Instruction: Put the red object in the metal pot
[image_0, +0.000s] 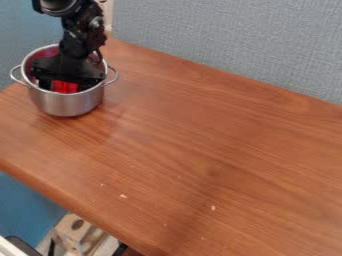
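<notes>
The metal pot (76, 102) stands at the far left corner of the wooden table (201, 150). My black gripper (67, 74) reaches down into it from above, its fingers spread wide across the pot's inside, so it is open. The red object (60, 87) lies inside the pot. Only small red patches of it show, under and behind the fingers, and the gripper hides most of it. I cannot tell whether the fingers still touch it.
A blue-grey wall (241, 40) runs behind the table's back edge. The table's front-left edge (54, 200) drops off, with some pale equipment (74, 240) on the floor below.
</notes>
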